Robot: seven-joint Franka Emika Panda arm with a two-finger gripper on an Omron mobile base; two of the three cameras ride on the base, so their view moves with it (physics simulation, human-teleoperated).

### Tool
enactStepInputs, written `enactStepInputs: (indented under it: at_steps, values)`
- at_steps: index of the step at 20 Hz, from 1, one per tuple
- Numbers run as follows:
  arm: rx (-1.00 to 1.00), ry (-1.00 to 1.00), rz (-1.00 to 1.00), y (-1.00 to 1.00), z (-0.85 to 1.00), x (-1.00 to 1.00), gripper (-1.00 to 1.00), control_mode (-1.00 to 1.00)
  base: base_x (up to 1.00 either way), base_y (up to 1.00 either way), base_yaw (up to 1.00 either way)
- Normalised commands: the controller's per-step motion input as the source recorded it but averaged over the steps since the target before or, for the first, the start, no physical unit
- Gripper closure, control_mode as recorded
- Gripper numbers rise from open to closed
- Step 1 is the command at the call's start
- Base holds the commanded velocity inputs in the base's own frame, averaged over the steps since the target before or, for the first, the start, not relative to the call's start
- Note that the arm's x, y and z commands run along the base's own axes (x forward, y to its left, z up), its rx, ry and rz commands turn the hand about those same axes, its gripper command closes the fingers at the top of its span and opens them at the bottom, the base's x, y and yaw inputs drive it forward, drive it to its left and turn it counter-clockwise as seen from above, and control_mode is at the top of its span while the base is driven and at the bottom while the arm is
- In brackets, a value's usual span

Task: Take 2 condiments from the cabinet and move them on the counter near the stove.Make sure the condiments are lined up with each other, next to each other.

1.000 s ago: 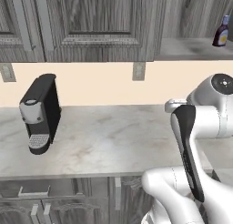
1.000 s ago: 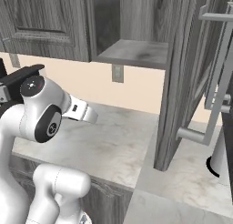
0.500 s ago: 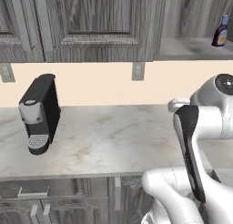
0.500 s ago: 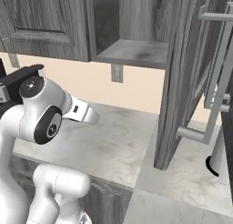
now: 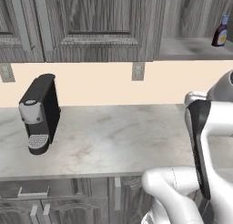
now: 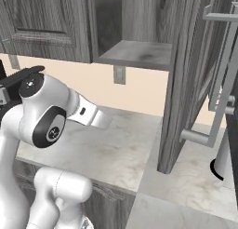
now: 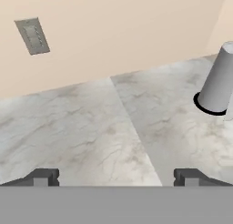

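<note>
A small dark purple-blue condiment bottle (image 5: 220,31) with a pale label and blue cap stands on the pale shelf of the open cabinet (image 5: 191,48), far right in the left base view. The right base view shows the same cabinet (image 6: 135,53) with its door (image 6: 183,84) swung out. My gripper (image 7: 117,176) is open and holds nothing; its fingertips (image 7: 43,176) spread wide over the marbled counter (image 7: 91,123), facing the beige wall. The counter (image 5: 113,136) runs below the cabinet. The stove is out of view.
A black coffee machine (image 5: 40,113) stands at the counter's left. A grey cone-shaped object (image 7: 220,82) on a dark base sits at the right (image 6: 228,158). Wall outlets (image 5: 138,71) (image 7: 32,35) lie under the cabinets. The open door's bar handle (image 6: 218,79) juts out.
The arm's upper joint has drifted slightly to the right in the left base view. The gripper stays open and the bottle has not moved.
</note>
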Motion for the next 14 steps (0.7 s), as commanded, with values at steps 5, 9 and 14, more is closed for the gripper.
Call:
enactStepInputs:
  at_steps: [5, 9, 14]
  values:
    - [0.0, -0.09, -0.07, -0.26, 0.58, 0.0, -1.0, -1.0, 0.0, 0.0, 0.0]
    - [-0.01, -0.09, -0.04, -0.29, 0.36, 0.15, -1.0, -1.0, 0.0, 0.0, 0.0]
    - [-0.01, -0.05, -0.02, -0.36, 0.31, 0.37, -1.0, -1.0, 0.0, 0.0, 0.0]
